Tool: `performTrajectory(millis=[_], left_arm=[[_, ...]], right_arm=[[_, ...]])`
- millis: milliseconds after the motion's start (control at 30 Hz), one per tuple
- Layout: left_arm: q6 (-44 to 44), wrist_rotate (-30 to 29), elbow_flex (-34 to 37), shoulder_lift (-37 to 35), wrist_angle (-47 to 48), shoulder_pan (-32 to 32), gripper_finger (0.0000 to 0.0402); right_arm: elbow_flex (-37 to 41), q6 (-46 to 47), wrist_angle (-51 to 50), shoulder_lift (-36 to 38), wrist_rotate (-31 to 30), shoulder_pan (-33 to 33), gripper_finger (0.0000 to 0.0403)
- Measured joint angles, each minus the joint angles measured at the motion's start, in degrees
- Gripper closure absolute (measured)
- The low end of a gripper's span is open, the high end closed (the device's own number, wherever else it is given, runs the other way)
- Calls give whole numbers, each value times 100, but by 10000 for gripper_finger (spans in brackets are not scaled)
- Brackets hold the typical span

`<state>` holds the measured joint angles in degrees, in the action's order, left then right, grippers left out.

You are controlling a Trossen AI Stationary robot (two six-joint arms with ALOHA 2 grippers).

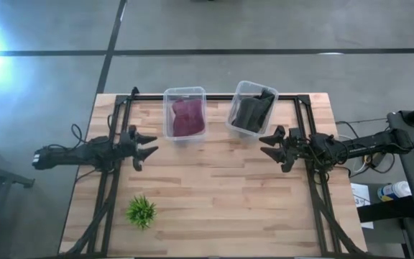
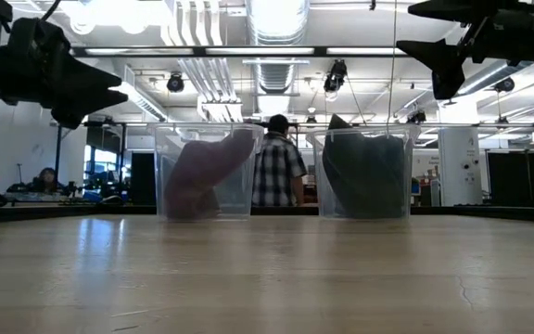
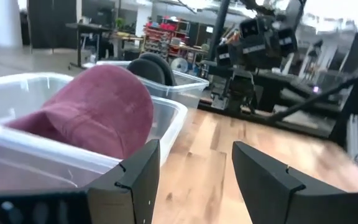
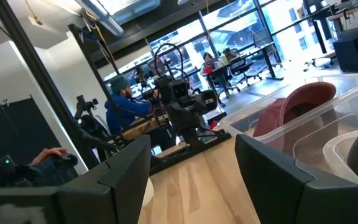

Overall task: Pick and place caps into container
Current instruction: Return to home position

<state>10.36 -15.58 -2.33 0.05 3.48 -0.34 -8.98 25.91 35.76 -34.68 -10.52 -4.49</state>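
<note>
A maroon-purple cap (image 1: 187,117) lies inside the left clear container (image 1: 185,92); it also shows in the low view (image 2: 208,174) and left wrist view (image 3: 98,109). Dark grey-olive caps (image 1: 253,111) fill the right clear container (image 1: 234,115), one edge sticking up above its rim (image 2: 364,173). How many dark caps are in it, I cannot tell. My left gripper (image 1: 148,146) hovers open above the table's left side, near the left container. My right gripper (image 1: 269,144) hovers open above the right side, just near of the right container. Both hold nothing.
A small green plant (image 1: 141,211) stands near the table's near-left corner. Black frame rails (image 1: 105,194) run along the table's left and right sides (image 1: 320,201). Bare wood lies between the grippers and toward the near edge. A person in a plaid shirt (image 2: 277,173) stands beyond the table.
</note>
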Motion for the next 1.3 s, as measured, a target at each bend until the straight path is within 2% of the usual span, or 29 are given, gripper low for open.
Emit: performTrajectory(millis=[100,233,367,533,1300], left_arm=[[-576,206,13,0,-3,0,207],[-1031,979,47,-4,-8,0,207],[-726,1620,59,-4,-10,-4,207],[-362,1635,63,0,-21,-2,207],[-344,1651,66,18,-12,-2,207]], right_arm=[[1,0,-6,0,0,0,172],[1,0,-31,0,0,0,172],[1,0,-43,0,0,0,172],[1,0,-43,0,0,0,172],[1,13,-43,7,2,2,172]])
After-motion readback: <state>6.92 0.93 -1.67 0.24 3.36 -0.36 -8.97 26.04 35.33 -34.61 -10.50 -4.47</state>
